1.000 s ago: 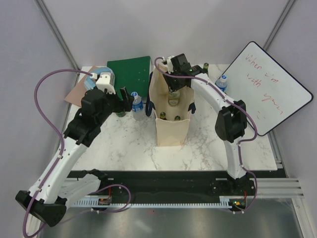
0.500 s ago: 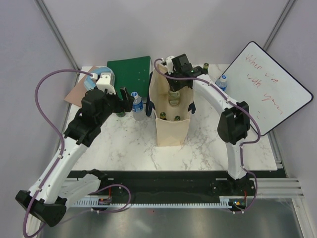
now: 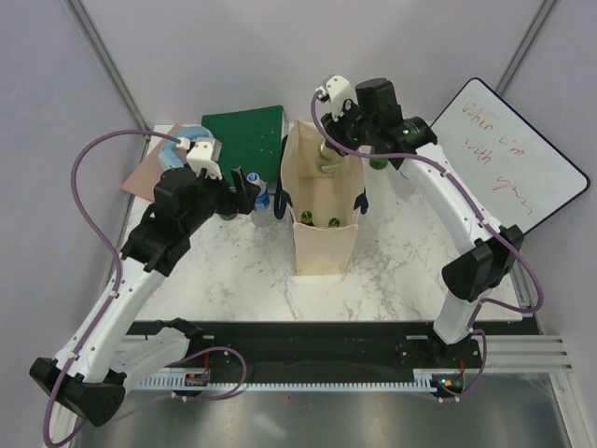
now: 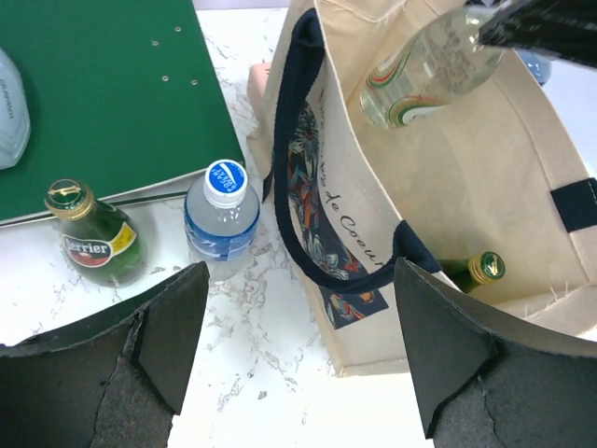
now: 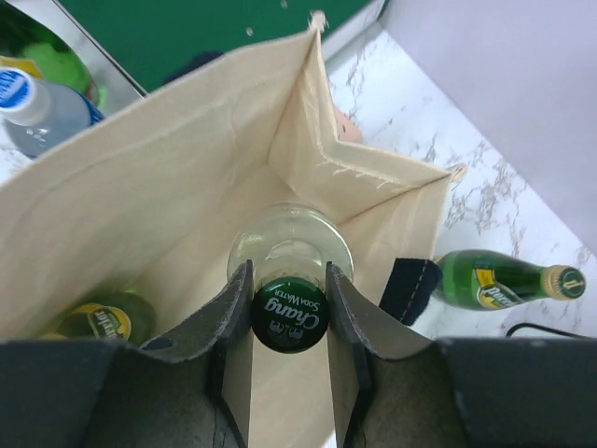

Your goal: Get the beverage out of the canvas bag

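Observation:
The cream canvas bag (image 3: 324, 233) with navy handles stands upright mid-table. My right gripper (image 3: 338, 140) is above its open top, shut on the green-capped neck of a clear Chang soda water bottle (image 5: 289, 315). The bottle body (image 4: 429, 70) hangs at the bag's mouth, over the far end. Two more green bottles (image 3: 317, 222) stand inside the bag; one shows in the left wrist view (image 4: 476, 269). My left gripper (image 3: 244, 191) is open and empty, just left of the bag (image 4: 448, 215), near its navy handle.
A blue-capped water bottle (image 4: 222, 219) and a green Perrier bottle (image 4: 93, 245) stand left of the bag, before a green book (image 3: 244, 131). A green bottle (image 5: 499, 280) stands on the table right of the bag. A whiteboard (image 3: 508, 163) leans at the right.
My right gripper has risen with the clear bottle, lifting it from deep in the bag to its mouth, and the right arm has swung outward. My left gripper edged right toward the bag.

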